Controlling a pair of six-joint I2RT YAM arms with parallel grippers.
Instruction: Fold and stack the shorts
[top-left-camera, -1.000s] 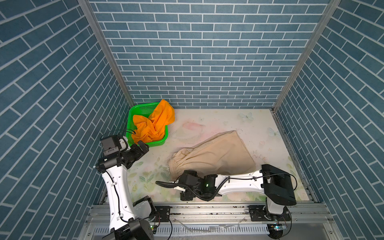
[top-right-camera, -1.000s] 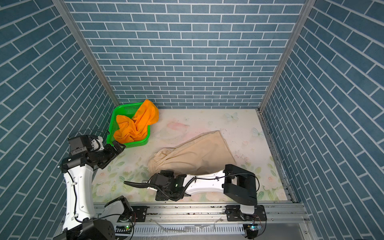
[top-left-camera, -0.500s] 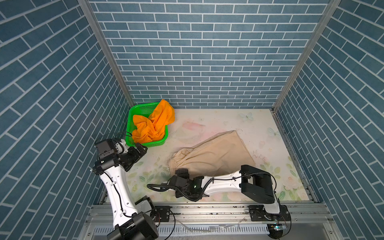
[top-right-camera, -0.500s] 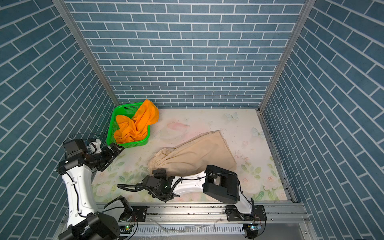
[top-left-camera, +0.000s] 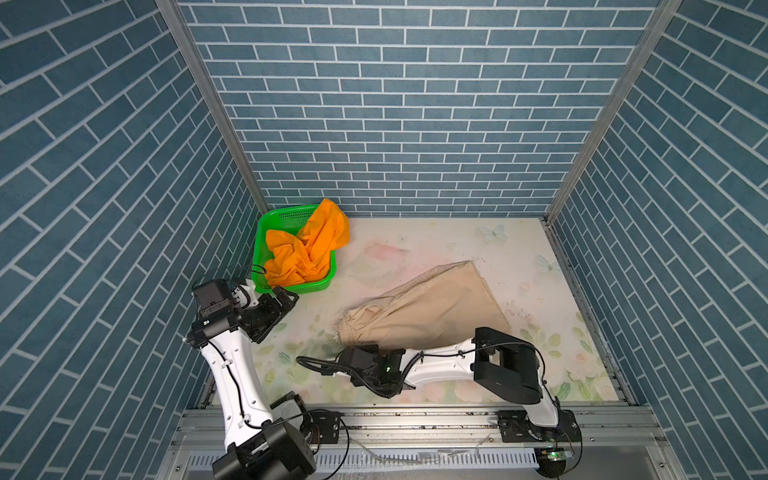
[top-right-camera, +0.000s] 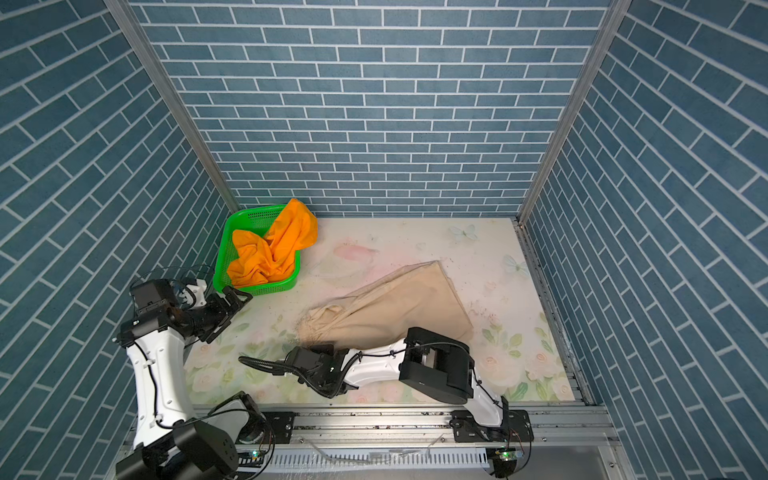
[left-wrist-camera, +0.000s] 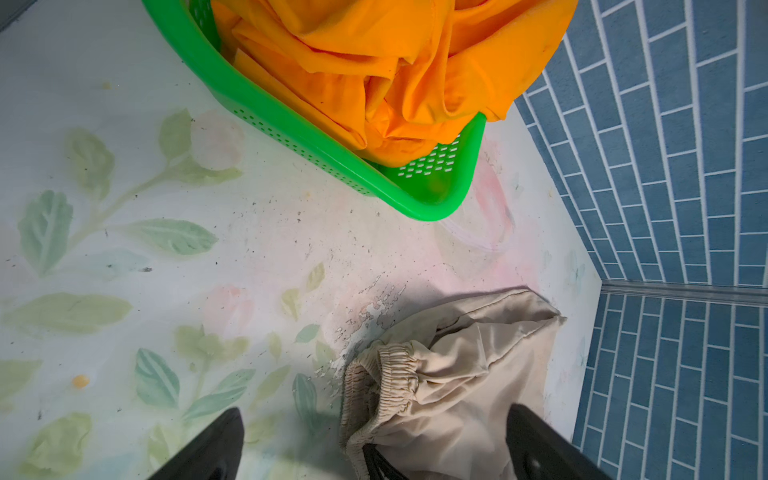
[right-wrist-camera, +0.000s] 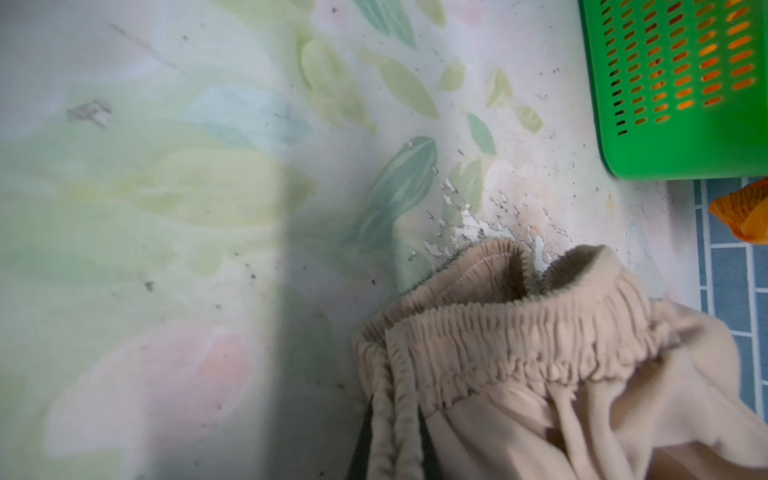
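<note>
Right pincer (right-wrist-camera: 392, 440) clamps the waistband corner of the beige shorts (top-left-camera: 432, 316) near the bench (top-left-camera: 436, 245) front — left pincer (top-left-camera: 288, 300) gapes wide beside the basket (top-left-camera: 258, 249) (orange shorts (top-left-camera: 309, 253) heaped inside); room lies open toward the back wall.

Bare table (top-left-camera: 361, 286) lies open between green basket (top-left-camera: 260, 249) and beige shorts (top-left-camera: 436, 309).

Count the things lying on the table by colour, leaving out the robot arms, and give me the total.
orange shorts: 1
beige shorts: 1
green basket: 1
Total: 3
</note>
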